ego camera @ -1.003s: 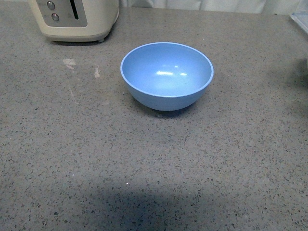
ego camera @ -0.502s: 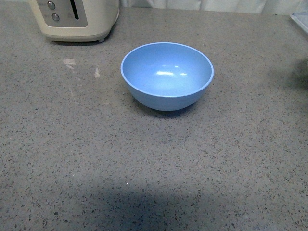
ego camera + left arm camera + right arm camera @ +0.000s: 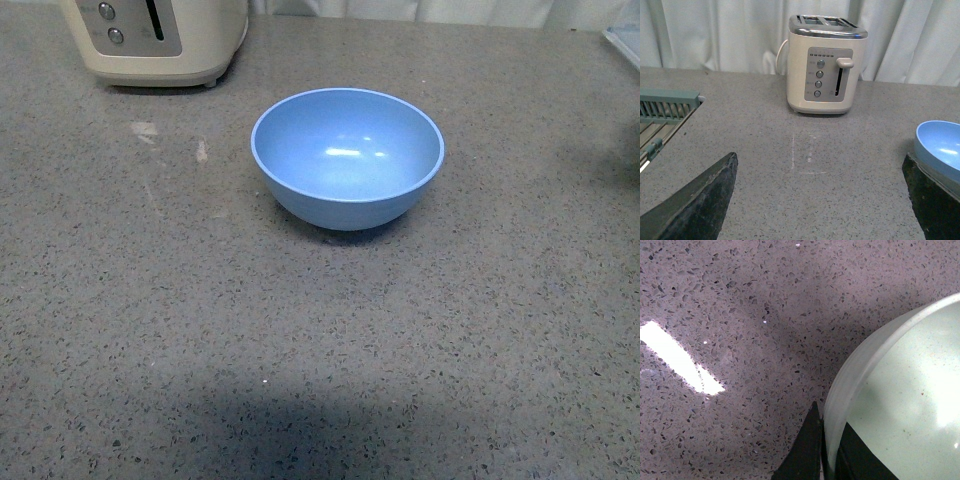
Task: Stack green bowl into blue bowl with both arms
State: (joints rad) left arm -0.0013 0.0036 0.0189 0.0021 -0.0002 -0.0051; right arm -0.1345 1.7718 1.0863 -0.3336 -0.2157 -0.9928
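presently, right gripper (image 3: 829, 440) clamped on green bowl (image 3: 900, 390) rim; left gripper (image 3: 817, 200) apart, empty. keep level, centre over blue bowl (image 3: 346, 155), lower.

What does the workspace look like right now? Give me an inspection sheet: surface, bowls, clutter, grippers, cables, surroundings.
Surface: grey speckled countertop, a few pale smudges.
Job's things: blue bowl upright, empty, mid-counter; green bowl seen only in the right wrist view.
Clutter: cream toaster behind the blue bowl, to its left; green-edged rack.
Grippers: left gripper open, holding nothing; right gripper pinching the green bowl's rim.
Cables: white cord behind the toaster.
Surroundings: white curtain at the back.
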